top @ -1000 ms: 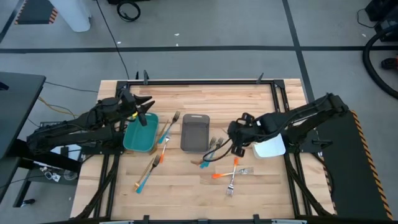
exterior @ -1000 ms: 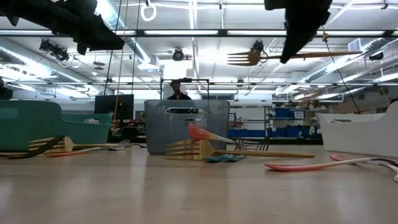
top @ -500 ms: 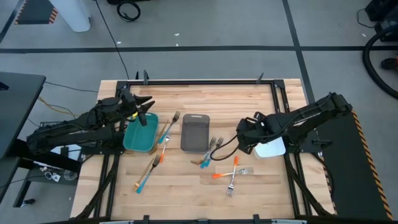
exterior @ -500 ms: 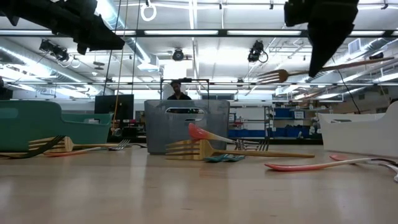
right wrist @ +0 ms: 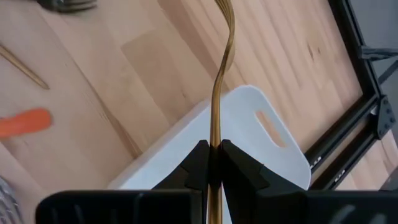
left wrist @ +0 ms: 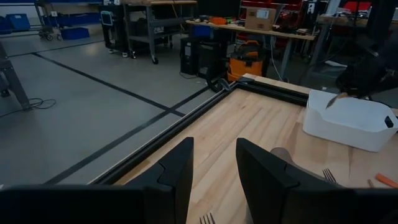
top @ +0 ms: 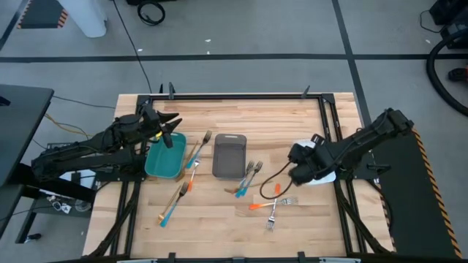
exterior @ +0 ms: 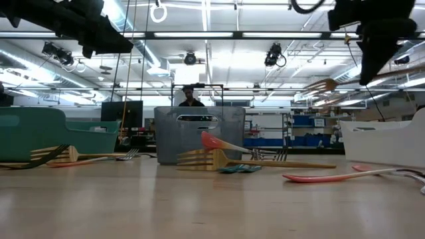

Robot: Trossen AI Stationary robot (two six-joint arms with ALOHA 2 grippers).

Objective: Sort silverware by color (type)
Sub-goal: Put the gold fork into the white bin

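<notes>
My right gripper [top: 294,174] is shut on a gold fork [top: 272,185] and holds it in the air at the left edge of the white tray [top: 325,175]. In the low view the gold fork's tines [exterior: 324,85] hang high above the table. My left gripper [top: 172,128] is open and empty above the far end of the teal tray [top: 164,159]. A grey tray [top: 229,155] stands mid-table. Other forks with orange, blue and gold handles lie flat on the wood: beside the teal tray [top: 196,152], at the near left [top: 174,201], by the grey tray [top: 248,177], and near the middle [top: 273,206]. My right gripper pinches the gold fork's handle [right wrist: 214,138] between its two fingers. The fork sticks out forward, along the fingers, and curves away over the white tray's edge [right wrist: 205,112]. It is lifted clear of the table, nearly level, with its tines toward the table's left.
The table's black frame rail [top: 241,95] runs along the far edge and down both sides. Bare wood lies between the grey tray and the white tray and along the far edge. A person shows far behind the table in the low view [exterior: 191,97].
My right gripper has carried the gold fork toward the table's right edge, up to the white tray. The fork stays in the air and has sunk a little. The other forks and the trays lie as before.
</notes>
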